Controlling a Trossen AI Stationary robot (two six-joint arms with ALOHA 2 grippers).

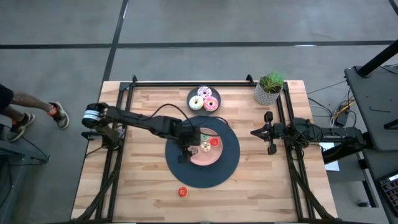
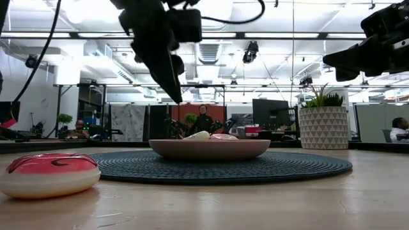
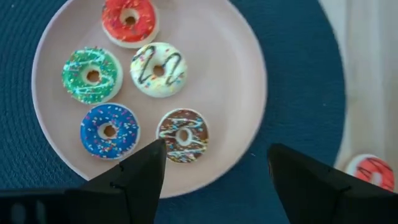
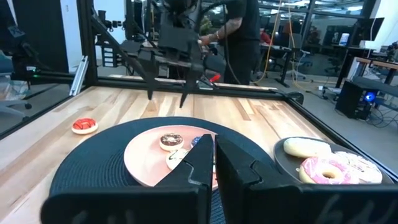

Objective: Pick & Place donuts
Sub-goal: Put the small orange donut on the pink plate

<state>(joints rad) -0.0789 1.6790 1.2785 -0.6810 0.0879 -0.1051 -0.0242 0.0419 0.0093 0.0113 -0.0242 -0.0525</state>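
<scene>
While the left pincer (image 3: 214, 171) hangs over the pink plate (image 3: 239, 74) with its fingers spread and nothing between them, five small donuts lie on that plate: red (image 3: 129, 20), green (image 3: 91, 74), cream with dark drizzle (image 3: 158, 68), blue (image 3: 109, 129) and brown (image 3: 183, 134). The brown one sits nearest the pincer, just beside one fingertip but apart from it.

Judgement: a placing step looks complete and the arm stands between deliveries. One red donut (image 1: 182, 192) lies alone on the bare desk (image 1: 130, 186) near the front edge, off the dark round mat (image 1: 231, 163); it appears to be the next item. Fetching it calls for a rise clear of the plate rim, a traverse over the mat toward the front, and a descent with the fingers straddling the ring.

Three larger donuts (image 1: 204, 100) sit on the small dark plate (image 1: 191, 93) at the back, near the potted plant (image 1: 270, 88).

Room: the desk front is open around the lone donut, though the desk edge lies near it. The right pincer (image 4: 214, 165), fingers together and empty, waits at the right side, well apart from the work.
</scene>
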